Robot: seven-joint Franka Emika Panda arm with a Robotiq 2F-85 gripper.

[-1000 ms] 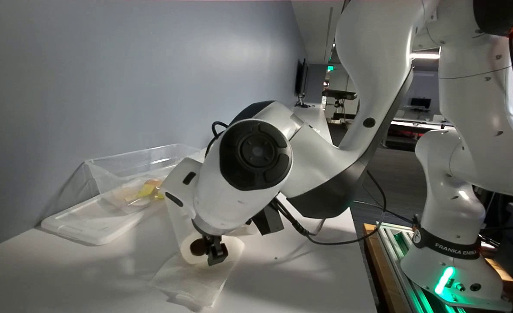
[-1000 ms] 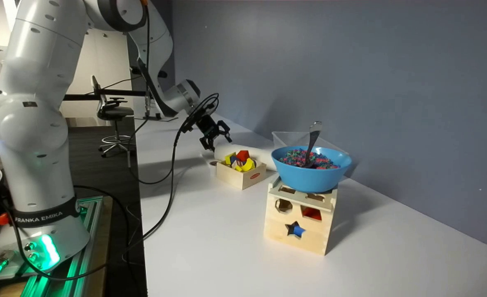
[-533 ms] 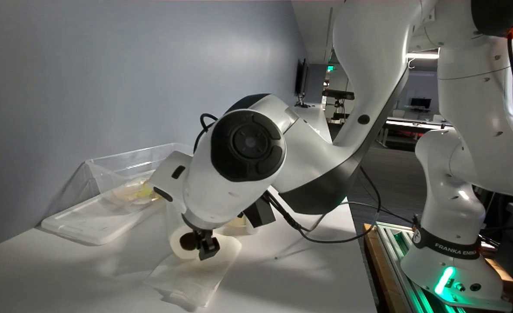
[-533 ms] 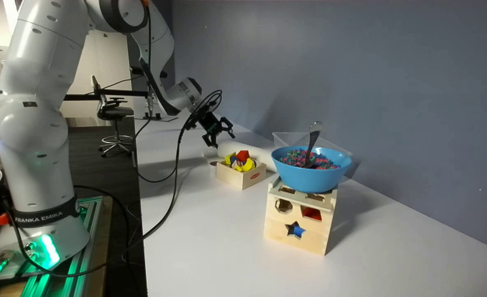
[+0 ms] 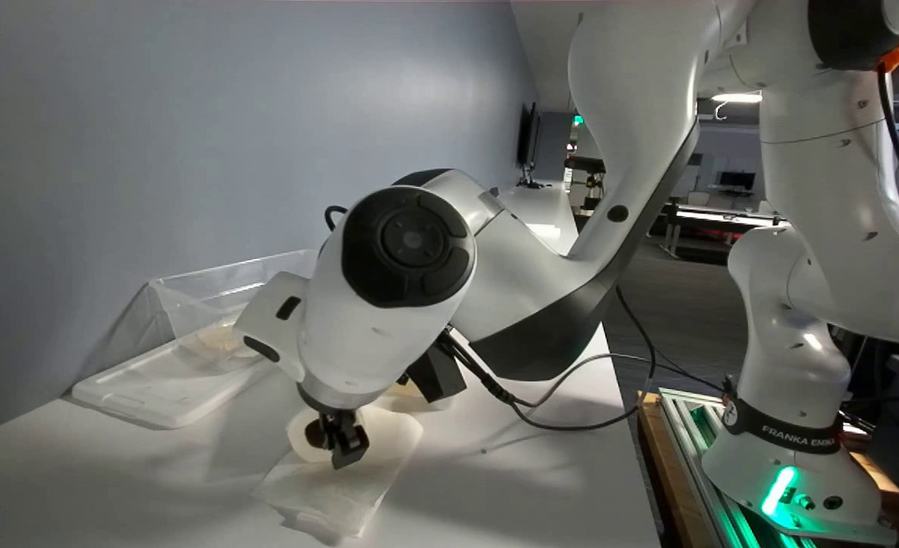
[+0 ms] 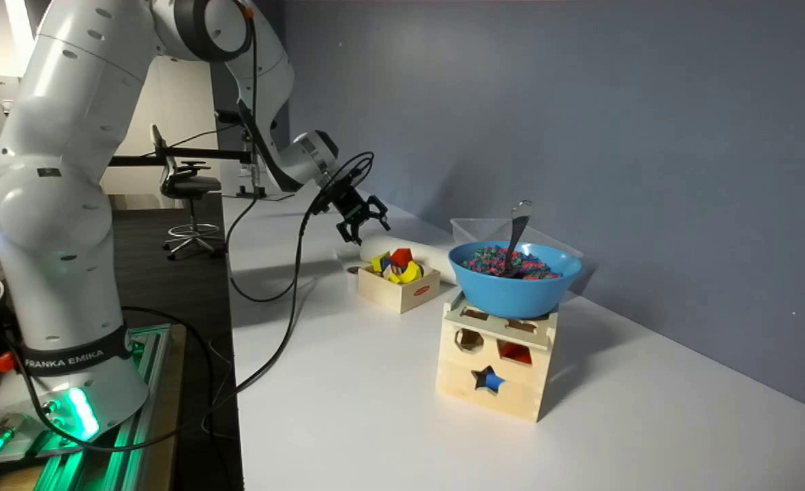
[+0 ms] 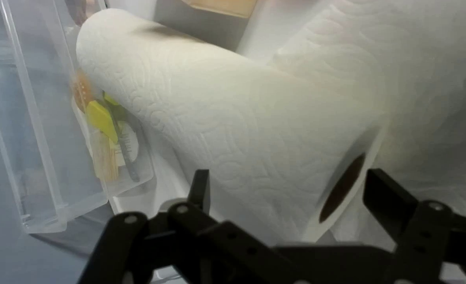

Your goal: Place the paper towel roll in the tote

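Near the wall-side edge of the tabletop [image 6: 334, 409], the clear tote [image 6: 480, 230] shows partly behind a blue bowl [image 6: 514, 296] on a wooden shape box [image 6: 487, 356]. Farther off, the gripper [image 6: 371, 233] hangs, jaws apart, near the paper towel roll [image 6: 428, 254], which lies behind a crate [image 6: 397, 294] of blocks [image 6: 402, 257].

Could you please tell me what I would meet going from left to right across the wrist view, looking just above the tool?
Clear tote, paper towel roll, flat paper sheet.
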